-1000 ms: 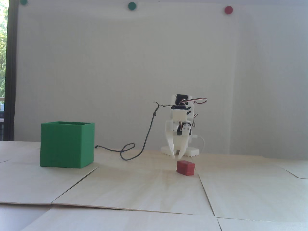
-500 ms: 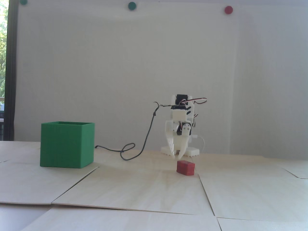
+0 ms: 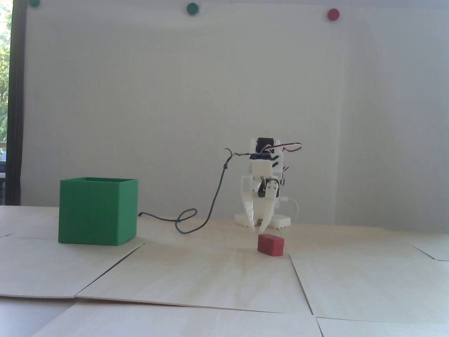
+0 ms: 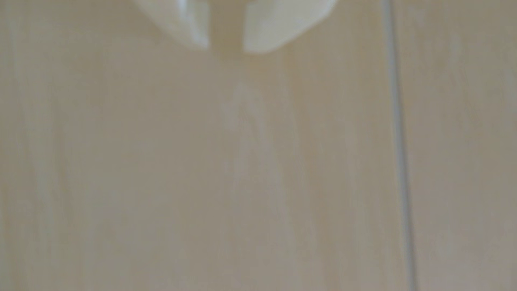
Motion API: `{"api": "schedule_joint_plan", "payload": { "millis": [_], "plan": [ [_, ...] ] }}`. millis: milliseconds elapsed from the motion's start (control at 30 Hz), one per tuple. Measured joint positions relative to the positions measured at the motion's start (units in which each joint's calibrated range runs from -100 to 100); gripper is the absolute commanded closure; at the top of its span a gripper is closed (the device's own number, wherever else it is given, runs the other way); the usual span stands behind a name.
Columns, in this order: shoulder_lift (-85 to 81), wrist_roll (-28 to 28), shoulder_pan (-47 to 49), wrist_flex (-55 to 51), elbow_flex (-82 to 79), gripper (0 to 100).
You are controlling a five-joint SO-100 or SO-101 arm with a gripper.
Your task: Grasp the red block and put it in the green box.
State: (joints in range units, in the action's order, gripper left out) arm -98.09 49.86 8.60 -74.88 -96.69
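Note:
In the fixed view the red block (image 3: 270,244) lies on the pale wooden table, right of centre. The green box (image 3: 93,214) stands open-topped at the left, well apart from the block. My white gripper (image 3: 257,230) points down at the table just behind and slightly left of the block, not touching it. Its fingertips are open by only a narrow gap, with nothing between them. The blurred wrist view has the gripper (image 4: 227,49) at its top edge over bare wood; neither the block nor the box shows there.
A dark cable (image 3: 196,221) loops across the table between the box and the arm's base (image 3: 263,220). The wooden panels meet at seams (image 3: 298,273), one seen in the wrist view (image 4: 400,145). Round green (image 3: 192,8) and red (image 3: 333,14) dots sit on the wall.

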Motion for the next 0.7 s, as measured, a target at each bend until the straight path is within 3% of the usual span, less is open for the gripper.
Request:
{"api": "schedule_joint_plan", "payload": {
  "millis": [300, 533, 700],
  "plan": [
    [0.0, -1.2, 7.3, 1.7, 4.5, 98],
    [1.8, -8.4, 22.5, -3.1, 24.6, 97],
    [12.1, -10.0, 26.9, -2.2, 36.2, 97]
  ]
}}
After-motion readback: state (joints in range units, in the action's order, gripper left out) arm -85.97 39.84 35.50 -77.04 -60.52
